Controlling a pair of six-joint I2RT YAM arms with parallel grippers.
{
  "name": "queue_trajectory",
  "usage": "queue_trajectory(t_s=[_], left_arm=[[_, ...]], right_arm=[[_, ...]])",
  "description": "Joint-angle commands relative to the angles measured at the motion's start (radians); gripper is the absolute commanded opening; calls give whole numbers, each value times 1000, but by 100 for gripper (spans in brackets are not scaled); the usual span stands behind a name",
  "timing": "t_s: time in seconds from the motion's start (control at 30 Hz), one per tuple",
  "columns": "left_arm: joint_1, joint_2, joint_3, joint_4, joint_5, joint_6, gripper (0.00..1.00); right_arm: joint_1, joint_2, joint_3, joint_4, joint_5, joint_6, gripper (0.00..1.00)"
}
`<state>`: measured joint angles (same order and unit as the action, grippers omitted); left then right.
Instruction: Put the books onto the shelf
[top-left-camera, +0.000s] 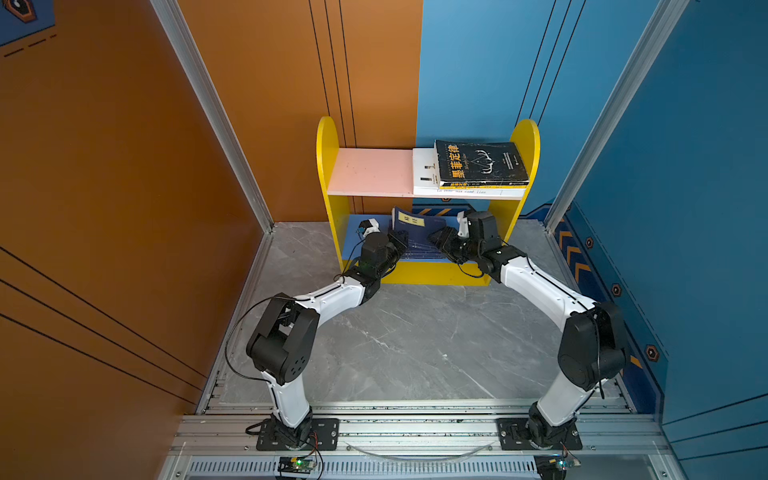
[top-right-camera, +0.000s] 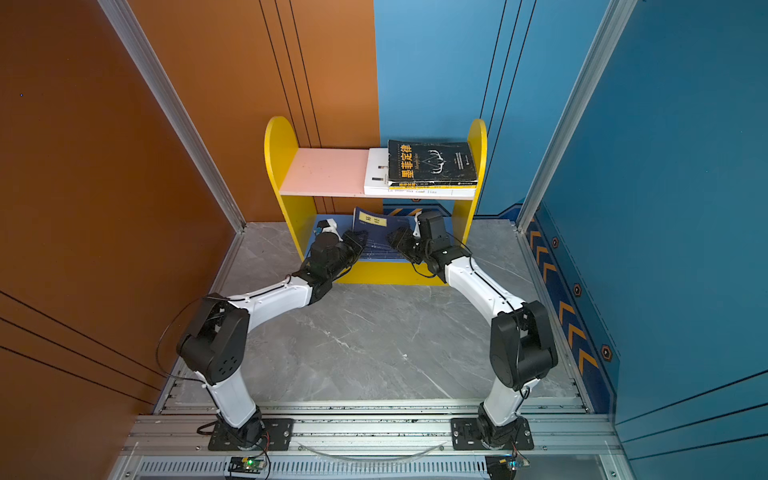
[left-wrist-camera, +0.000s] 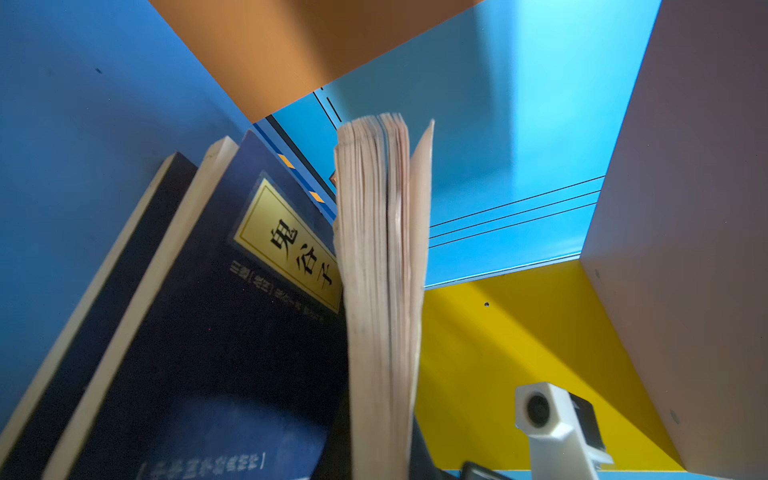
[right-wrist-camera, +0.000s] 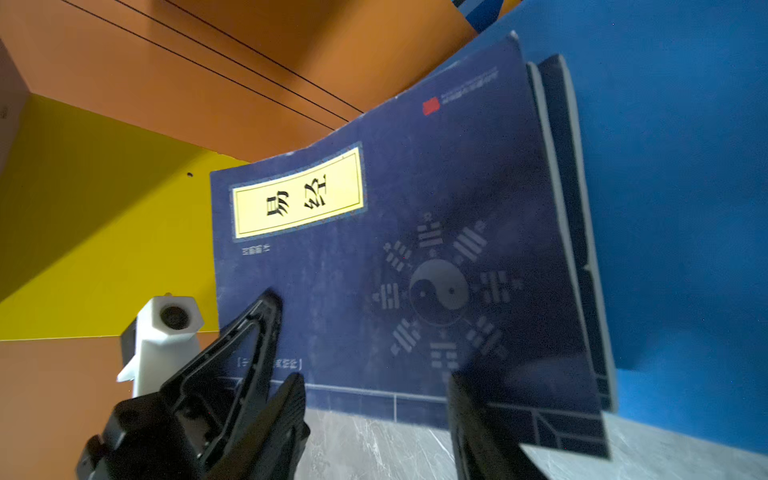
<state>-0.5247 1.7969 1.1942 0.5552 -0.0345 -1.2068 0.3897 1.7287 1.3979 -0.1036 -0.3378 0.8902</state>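
Note:
The shelf (top-left-camera: 328, 166) stands against the back wall in both top views. A black book (top-left-camera: 482, 164) lies on a white book (top-left-camera: 424, 170) at the right of the pink upper board (top-left-camera: 370, 170). On the blue lower board (top-left-camera: 353, 239), my left gripper (top-left-camera: 401, 245) is shut on the edge of a navy book (right-wrist-camera: 395, 249) with a yellow label, holding it tilted up. Its page edge (left-wrist-camera: 382, 291) runs up the middle of the left wrist view. Two more navy books (left-wrist-camera: 232, 332) lie under it. My right gripper (right-wrist-camera: 374, 407) is open at that book's near edge, gripping nothing.
Orange wall panels (top-left-camera: 124, 187) close in the left and blue ones (top-left-camera: 685, 166) the right, with aluminium posts at the corners. The grey marble floor (top-left-camera: 415, 340) stretches from the shelf to the arm bases. The shelf's yellow side panel (left-wrist-camera: 519, 353) is near the left gripper.

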Motion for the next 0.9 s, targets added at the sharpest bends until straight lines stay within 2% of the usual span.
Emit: queue_trajectory(t_s=[0.0,0.2,0.37,0.5,0.67,0.87], left_arm=[[1,6,23,41,-11,26,0],[5,2,14,28,-10,33,0],[14,-20,12,-9,-8,55,25],[41,-53,40,-125,16,93,50],[87,-89,54,-262,56,111,60],[131,-127,54,-409,110,168,66]], right_arm=[[9,14,-25,-3,54,-31,57],[9,36,-49,9,86,-42,56],[10,54,-55,-7,103,-46,56],[11,59,-69,-11,118,-50,55],[11,61,-76,-11,128,-49,55],[18,49,-64,-1,121,-49,55]])
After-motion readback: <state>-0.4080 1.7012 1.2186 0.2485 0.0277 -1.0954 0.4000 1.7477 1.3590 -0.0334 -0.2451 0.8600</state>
